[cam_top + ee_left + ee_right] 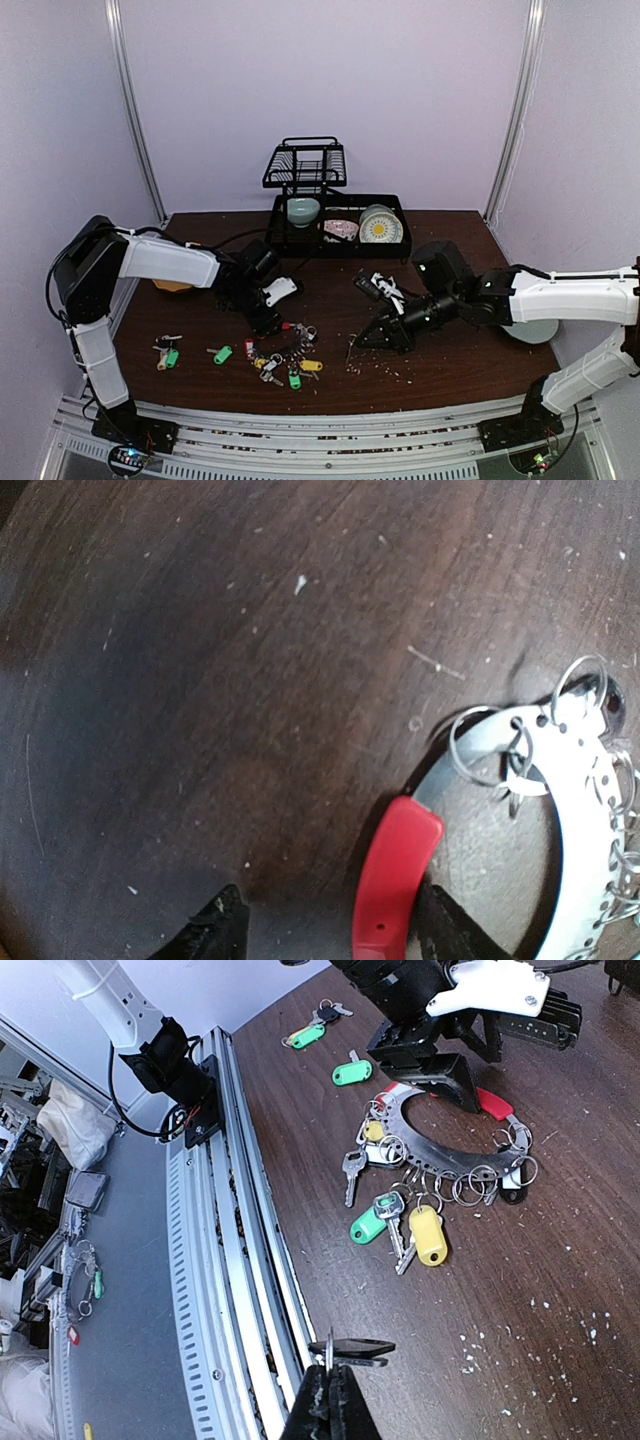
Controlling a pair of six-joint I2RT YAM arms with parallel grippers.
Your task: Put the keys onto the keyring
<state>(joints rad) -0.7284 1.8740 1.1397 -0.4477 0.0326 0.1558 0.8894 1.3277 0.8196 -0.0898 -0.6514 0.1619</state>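
Observation:
The keyring (pixel 290 345) lies on the dark table, a metal ring with a red sheathed arc (pixel 392 880), small split rings and keys with green and yellow tags (pixel 427 1235). My left gripper (pixel 328 905) is open low over it, and the red arc stands between its fingers, close against the right fingertip (pixel 445 930). It also shows in the top view (pixel 268 322). My right gripper (pixel 330 1375) is shut on the small split ring of a key with a dark tag (pixel 365 1347), held above the table right of the keyring (pixel 440 1150). Two loose green-tagged keys (pixel 222 353) (pixel 168 356) lie left of the ring.
A black dish rack (pixel 335 230) with a bowl and plates stands at the back. A pale plate (pixel 535 330) lies under the right arm. An orange object (pixel 172 286) sits under the left arm. White crumbs (pixel 385 368) dot the table. Aluminium rails (pixel 240 1260) run along the front edge.

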